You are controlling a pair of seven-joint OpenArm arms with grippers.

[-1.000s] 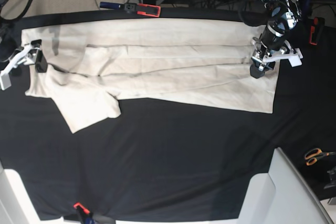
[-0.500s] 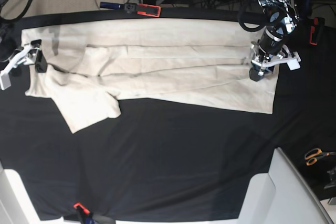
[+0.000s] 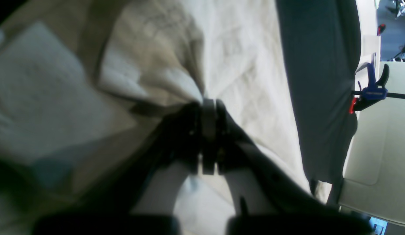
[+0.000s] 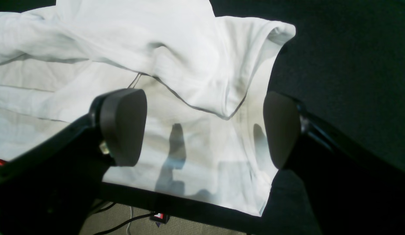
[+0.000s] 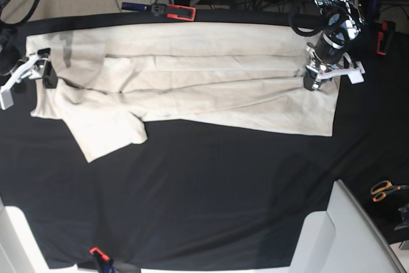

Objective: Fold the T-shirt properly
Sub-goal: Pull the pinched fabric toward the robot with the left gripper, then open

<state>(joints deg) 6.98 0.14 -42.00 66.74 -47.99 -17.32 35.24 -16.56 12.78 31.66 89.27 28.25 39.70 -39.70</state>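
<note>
The cream T-shirt (image 5: 192, 81) lies spread sideways across the black tablecloth (image 5: 211, 190), its long sides folded inward and one sleeve (image 5: 108, 129) sticking out at the lower left. My left gripper (image 5: 311, 81) is at the shirt's right end. In the left wrist view this gripper (image 3: 209, 104) is shut, with a bunch of the T-shirt (image 3: 163, 65) pinched between its tips. My right gripper (image 5: 45, 70) sits at the shirt's left end. In the right wrist view it (image 4: 202, 130) stands open just above the T-shirt (image 4: 176, 58), its pads (image 4: 124, 130) wide apart and holding nothing.
An orange-and-black clamp (image 5: 172, 11) holds the tablecloth at the far edge, and another (image 5: 99, 257) grips the near edge. Orange-handled scissors (image 5: 385, 190) lie at the right. White panels (image 5: 345, 234) rise at the near right corner. A blue clamp (image 3: 372, 91) shows in the left wrist view.
My left gripper has closed on the T-shirt's right end and shifted slightly toward the far edge. The right arm has not moved.
</note>
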